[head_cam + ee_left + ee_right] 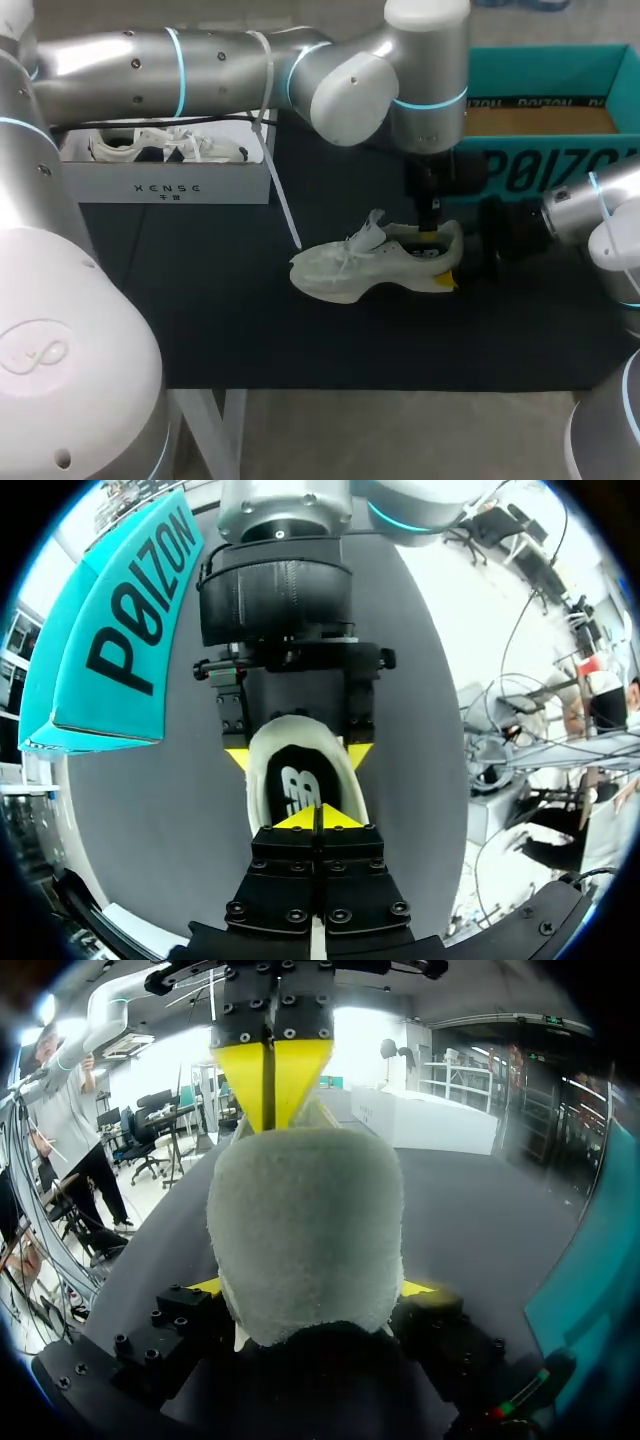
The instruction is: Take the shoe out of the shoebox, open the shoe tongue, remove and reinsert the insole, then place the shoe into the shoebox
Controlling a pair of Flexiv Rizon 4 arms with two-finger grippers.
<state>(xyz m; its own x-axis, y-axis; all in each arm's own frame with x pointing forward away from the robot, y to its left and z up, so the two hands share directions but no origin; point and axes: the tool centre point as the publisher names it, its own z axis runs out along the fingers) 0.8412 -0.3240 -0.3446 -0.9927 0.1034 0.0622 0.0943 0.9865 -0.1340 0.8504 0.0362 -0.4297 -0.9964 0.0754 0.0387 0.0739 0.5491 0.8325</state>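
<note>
White shoe (350, 268) upright (near teal shoebox (530, 70))

Shell: silver-grey rounded tubes, cyan rings at the joints, small dark screw holes.
Left arm (200, 70): thin white cable looped round it, tail hanging loose.
Right arm (600, 210): silver link, black wrist.
Left hand (320, 818), right hand (298, 757): black blocks, rows of screws, yellow wedge tips.

Black lettering on the shoebox (110, 630) beside the right gripper (297, 756); a white logo on the insole (300, 790) of the shoe (290, 723) between its fingers; small print on the white box (168, 185), well apart
</note>
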